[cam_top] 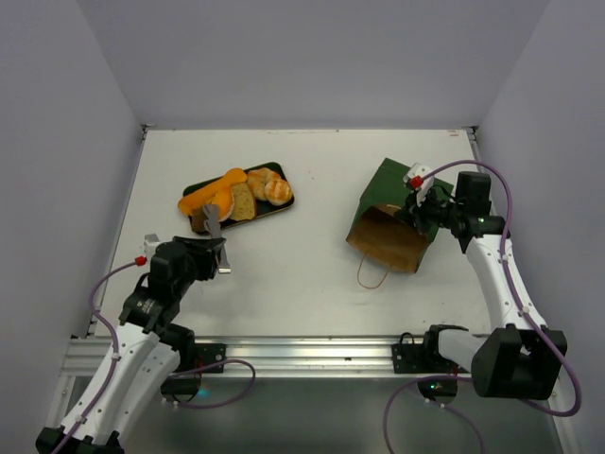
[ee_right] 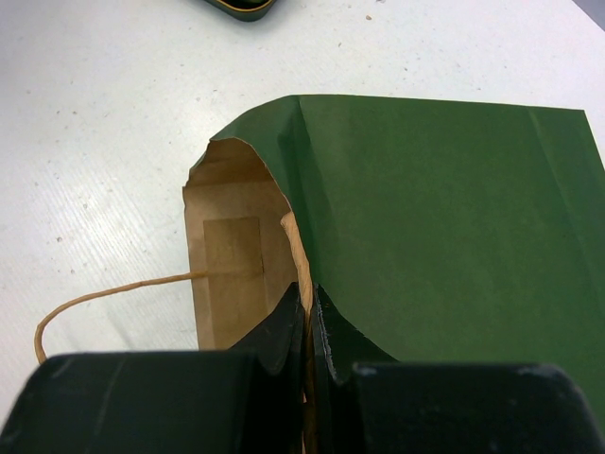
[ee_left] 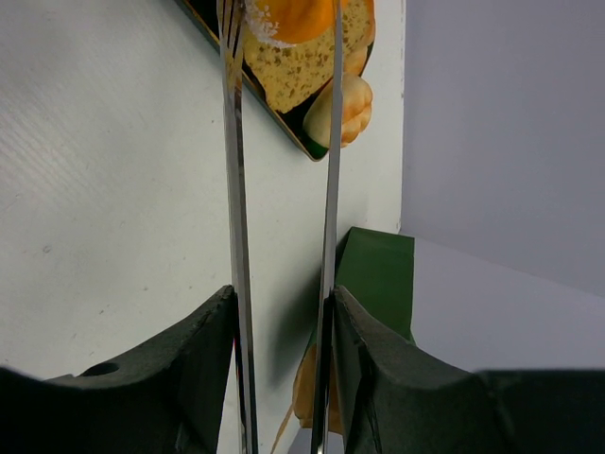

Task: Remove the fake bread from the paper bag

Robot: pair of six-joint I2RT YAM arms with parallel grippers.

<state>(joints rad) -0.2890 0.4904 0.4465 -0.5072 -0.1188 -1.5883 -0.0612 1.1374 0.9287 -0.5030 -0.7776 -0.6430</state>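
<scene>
Bread first: from above, all the fake bread (cam_top: 234, 194) in sight lies on the dark green tray (cam_top: 287, 201) at the far left of the surface (cam_top: 302, 284): orange loaf, tan slice, round rolls, dark chunk. The paper bag (cam_top: 389, 189) lies on its side well apart to the right, mouth toward the arms, twine handle (cam_top: 371, 274) trailing out. The left pincer (cam_top: 216, 248) reaches at the tray's near edge with metal tongs (cam_top: 213, 225). The right pincer (cam_top: 416, 203) is at the bag's upper rim.

Left wrist view: the pincer's jaws stand partway apart, pressed on the two arms of the tongs. The tips straddle the orange loaf (ee_left: 302, 14), just above the tan slice (ee_left: 293, 66) and a roll (ee_left: 345, 104). Whether the tips pinch the loaf or stand just clear of it, I cannot tell. This reads as the picking-up of a piece. So tighten the squeeze until the tips grip the loaf, then draw the tongs straight back and up, not sideways, lest they drag a neighbour over the tray's rim.

Right wrist view: the jaws are fully closed on the bag's top edge, holding the mouth agape. The kraft inside that shows is bare, though the deep end is hidden. Hold that grip firm and level, and check the depth before calling the bag empty.
</scene>
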